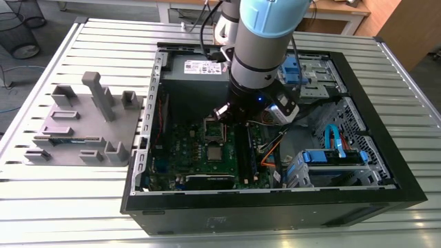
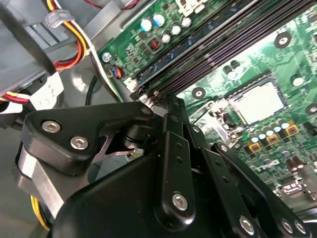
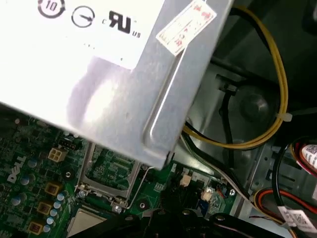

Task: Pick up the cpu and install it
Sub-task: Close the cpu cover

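PSU box (image 3: 99, 94) over green mobo (image 3: 25, 173) w/ socket frame (image 3: 106, 176), cpu (image 3: 89, 223) just beside it (yellow cables (image 3: 278, 94) near).

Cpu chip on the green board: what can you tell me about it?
The cpu is a small, flat square with a pale silvery metal top. It lies level on the green circuit board inside the open computer case. The hinged metal frame next to it is swung open, and nothing touches its top.

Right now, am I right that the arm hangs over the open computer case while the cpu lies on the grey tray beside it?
Not quite. The cpu lies on the motherboard inside the computer case, not on the grey tray, as the second wrist view shows. The arm does hang over the open case.
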You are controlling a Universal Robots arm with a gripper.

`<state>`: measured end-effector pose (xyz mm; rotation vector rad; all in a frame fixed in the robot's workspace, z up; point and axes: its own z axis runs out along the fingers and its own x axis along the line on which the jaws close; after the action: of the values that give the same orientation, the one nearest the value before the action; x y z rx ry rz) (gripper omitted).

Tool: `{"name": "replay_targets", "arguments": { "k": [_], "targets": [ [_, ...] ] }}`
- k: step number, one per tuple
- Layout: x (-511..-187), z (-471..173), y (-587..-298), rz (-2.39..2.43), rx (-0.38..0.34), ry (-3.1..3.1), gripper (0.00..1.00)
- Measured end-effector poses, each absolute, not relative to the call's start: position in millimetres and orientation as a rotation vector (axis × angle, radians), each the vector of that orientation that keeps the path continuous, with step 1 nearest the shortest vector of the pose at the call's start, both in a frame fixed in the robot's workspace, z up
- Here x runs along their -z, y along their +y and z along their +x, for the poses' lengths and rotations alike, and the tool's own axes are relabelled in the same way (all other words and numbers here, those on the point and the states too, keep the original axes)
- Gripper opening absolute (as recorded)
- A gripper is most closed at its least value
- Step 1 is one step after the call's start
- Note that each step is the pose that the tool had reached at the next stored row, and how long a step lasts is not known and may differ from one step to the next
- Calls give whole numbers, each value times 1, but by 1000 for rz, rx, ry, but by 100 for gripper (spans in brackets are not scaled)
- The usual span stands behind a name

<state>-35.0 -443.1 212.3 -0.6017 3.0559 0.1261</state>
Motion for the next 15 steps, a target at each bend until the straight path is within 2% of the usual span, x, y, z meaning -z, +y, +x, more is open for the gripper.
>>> {"name": "replay_targets", "arguments": {
  "k": [15],
  "targets": [
    [-207,-40,-436,-610,-143,3040,11]
  ]
}}
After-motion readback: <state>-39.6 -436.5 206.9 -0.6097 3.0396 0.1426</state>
